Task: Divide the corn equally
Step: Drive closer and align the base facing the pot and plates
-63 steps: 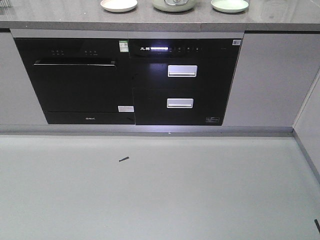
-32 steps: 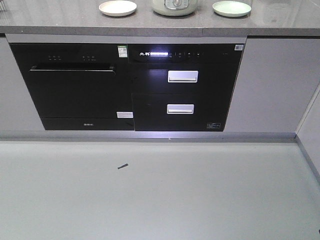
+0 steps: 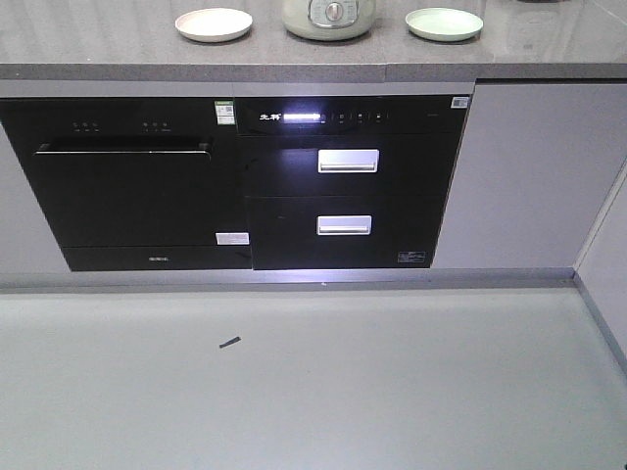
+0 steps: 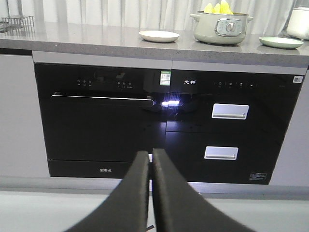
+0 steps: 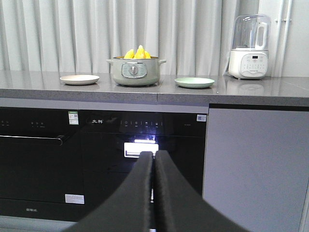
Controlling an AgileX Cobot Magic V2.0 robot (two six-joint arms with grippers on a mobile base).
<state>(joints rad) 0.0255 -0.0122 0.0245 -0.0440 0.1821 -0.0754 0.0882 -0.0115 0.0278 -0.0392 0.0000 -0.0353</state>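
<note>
Both pincers are pressed shut with nothing between them: the left gripper (image 4: 150,155) hangs low in front of the black oven (image 4: 101,121), and the right gripper (image 5: 154,155) points at the lit drawer unit (image 5: 145,145) beside it. Neither is anywhere near the worktop (image 5: 251,92). Up there, far beyond them, the corn (image 5: 137,52) stands on end in a pale green pot (image 5: 134,71), yellow tips poking over the rim. A cream plate (image 5: 79,79) lies to the pot's left and a green plate (image 5: 194,82) to its right, both bare. A white blender (image 5: 248,48) sits further right, well apart from them. Over the last second the front view has shifted. The worktop, plates and pot have slid down and a little left in the frame, so more of the pot shows, and a dark scrap on the floor (image 3: 229,342) has dropped lower too. To me that reads as the base rolling in towards the cabinets. So the sharing out hasn't begun: every cob I can see is in the pot, and the arms must rise and open before any picking can happen.
</note>
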